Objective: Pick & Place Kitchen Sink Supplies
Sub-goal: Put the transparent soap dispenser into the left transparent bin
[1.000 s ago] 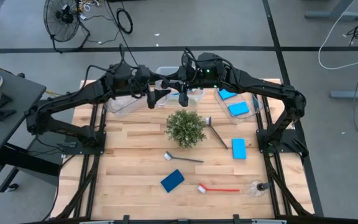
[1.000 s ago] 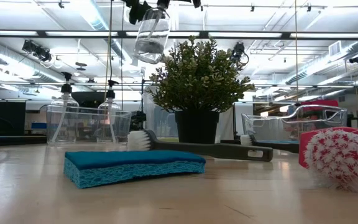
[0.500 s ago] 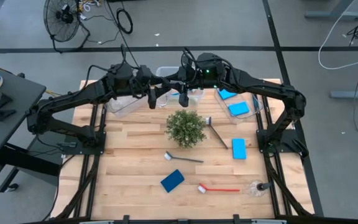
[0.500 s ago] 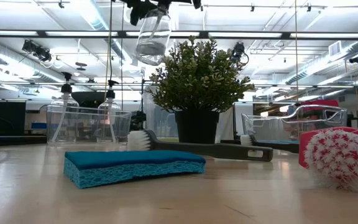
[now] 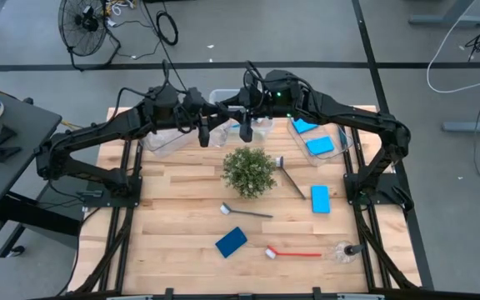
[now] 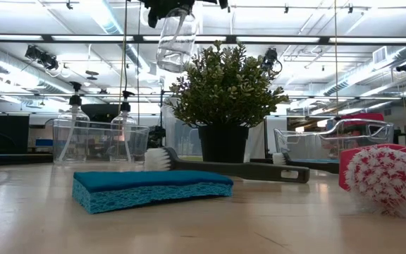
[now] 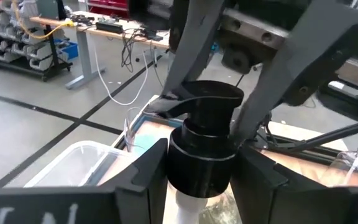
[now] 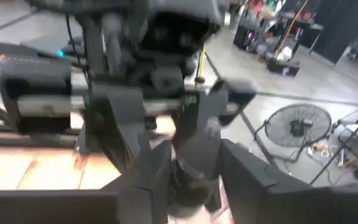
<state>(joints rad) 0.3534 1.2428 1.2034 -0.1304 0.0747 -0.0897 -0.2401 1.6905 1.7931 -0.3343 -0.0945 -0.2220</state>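
Note:
A small clear bottle [image 6: 177, 39] with a black pump cap [image 7: 205, 146] hangs high over the table's far middle, above and behind the green plant [image 5: 248, 171]. My left gripper [image 7: 201, 177] comes from the table's left and is shut on the cap. My right gripper [image 8: 194, 177] comes from the right. Its grey fingers [image 7: 188, 59] stand open on either side of the pump head, a little apart from it. The bottle's body shows faintly just below the grippers in the high view. My left gripper pinches the black cap's collar [image 7: 197, 168], just under the pump head, between its two fingers. The fingers lie about level and reach in from the table's left. The bottle hangs below them, lifted clear, its clear body slightly tilted [image 6: 175, 49].
Clear bins stand along the far edge: the left one [image 5: 167, 140] with bottles, the right one [image 5: 340, 146] with blue sponges. On the table lie blue sponges [image 5: 231, 242] [image 5: 320, 198], dark brushes [image 5: 294, 178] [image 5: 246, 212], a red brush [image 5: 294, 252] and another bottle [image 5: 344, 250].
My left gripper has shut its wide-spread fingers onto the bottle's cap without moving from its place. The bottle has shifted a little sideways in the low view and still hangs at the same height. Both arms have kept still.

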